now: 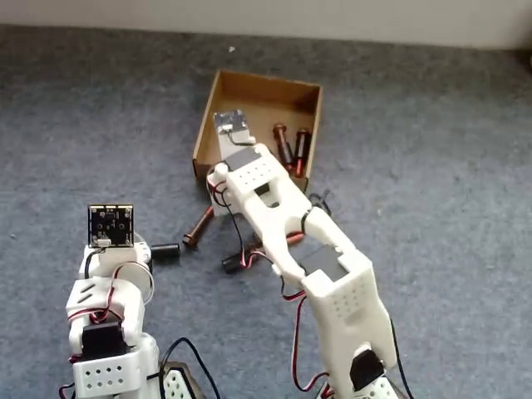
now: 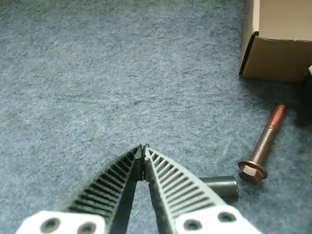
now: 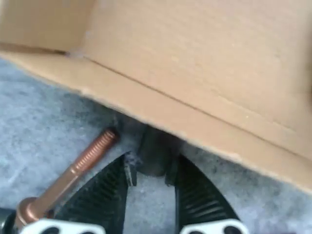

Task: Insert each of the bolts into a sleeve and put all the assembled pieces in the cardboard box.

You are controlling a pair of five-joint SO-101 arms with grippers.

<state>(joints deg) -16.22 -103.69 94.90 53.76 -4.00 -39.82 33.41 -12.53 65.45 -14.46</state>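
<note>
There is one cardboard box [image 1: 208, 125] [image 2: 278, 58] [image 3: 195, 73], open on top, with plain brown walls. It stands on a tabletop [image 1: 432, 166] covered with grey, rough carpet. In the box lie two copper-coloured pieces [image 1: 291, 148] side by side against one wall.

Outside the box I count two free bolts, one of them under the right arm. The one in front of the box is copper-coloured, with a thread at one end and a hexagonal head with a flange at the other, and its thread points to the box corner.

I count three dark, smooth, round sleeves:
- One sleeve [image 3: 153, 151] is just beside the outer box wall. The right pincer [image 3: 150, 168] is apart around it.
- The second sleeve [image 1: 165, 249] [image 2: 222, 187] lies near the head of the bolt in front of the box.
- The third sleeve [image 1: 233, 263] lies by the right arm.

The left pincer [image 2: 143, 153], with ribbed black fingers, is together and holds nothing.
</note>
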